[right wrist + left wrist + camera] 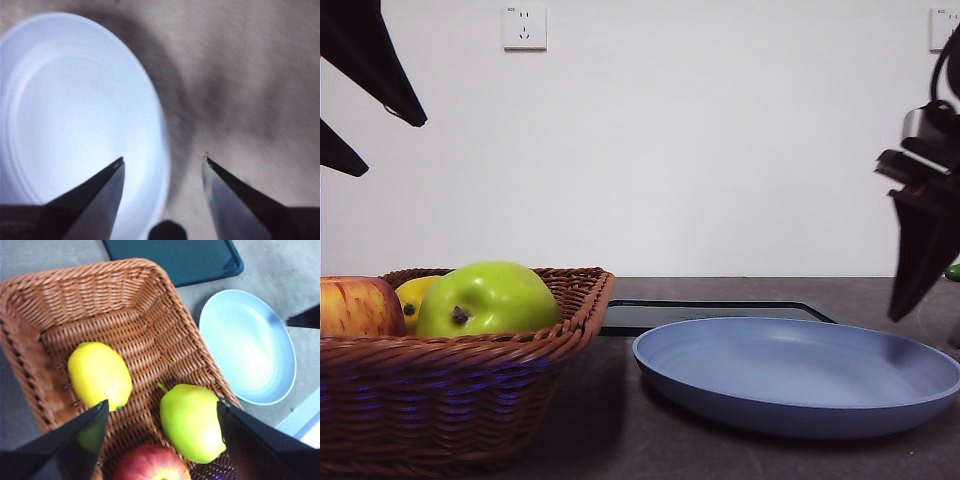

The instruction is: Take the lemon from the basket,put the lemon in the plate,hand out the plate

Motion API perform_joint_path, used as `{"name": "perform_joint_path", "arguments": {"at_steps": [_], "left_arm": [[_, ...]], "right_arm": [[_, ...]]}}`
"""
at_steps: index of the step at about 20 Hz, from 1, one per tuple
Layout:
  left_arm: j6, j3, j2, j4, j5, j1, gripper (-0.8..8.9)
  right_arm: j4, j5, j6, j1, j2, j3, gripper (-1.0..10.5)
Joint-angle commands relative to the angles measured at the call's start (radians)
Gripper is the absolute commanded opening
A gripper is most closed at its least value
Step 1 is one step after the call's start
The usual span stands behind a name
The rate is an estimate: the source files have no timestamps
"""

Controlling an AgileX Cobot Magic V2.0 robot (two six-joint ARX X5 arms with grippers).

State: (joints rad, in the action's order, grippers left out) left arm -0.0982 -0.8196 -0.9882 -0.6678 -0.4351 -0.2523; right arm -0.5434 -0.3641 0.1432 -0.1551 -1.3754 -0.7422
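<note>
My left gripper [162, 407] hangs wide open and empty over the basket [150, 305]; I should shift sideways to straddle the lemon [99, 375], clear of the green apple [191, 422], then descend.

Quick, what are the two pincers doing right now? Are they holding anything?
Left pincer: open, holding nothing, above the basket with the lemon in it.
Right pincer: open, holding nothing, over the rim of the plate.

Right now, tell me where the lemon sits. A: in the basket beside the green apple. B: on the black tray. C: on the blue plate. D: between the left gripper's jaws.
A: the lemon lies on the basket floor beside the green apple, untouched; the plate is empty.
</note>
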Motion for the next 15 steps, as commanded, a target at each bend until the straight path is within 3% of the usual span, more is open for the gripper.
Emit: {"name": "perform_joint_path", "arguments": {"at_steps": [1, 5, 10, 15], "left_arm": [[-0.007, -0.016, -0.01, 0.009, -0.002, -0.01, 3.8], [-0.01, -0.016, -0.01, 0.008, 0.015, -0.01, 3.8], [-0.01, -0.016, -0.01, 0.008, 0.016, -0.01, 3.8], [-0.014, -0.016, -0.01, 0.01, 0.013, -0.018, 3.8]], "right_arm": [[0.026, -0.001, 0.024, -0.019, -0.053, -0.014, 2.6], [0.044, -0.001, 0.032, -0.026, -0.119, -0.014, 1.8], [0.047, -0.001, 0.032, -0.023, -0.123, -0.014, 0.0], [0.018, -0.004, 0.05, -0.022, -0.069, -0.014, 0.0]]}}
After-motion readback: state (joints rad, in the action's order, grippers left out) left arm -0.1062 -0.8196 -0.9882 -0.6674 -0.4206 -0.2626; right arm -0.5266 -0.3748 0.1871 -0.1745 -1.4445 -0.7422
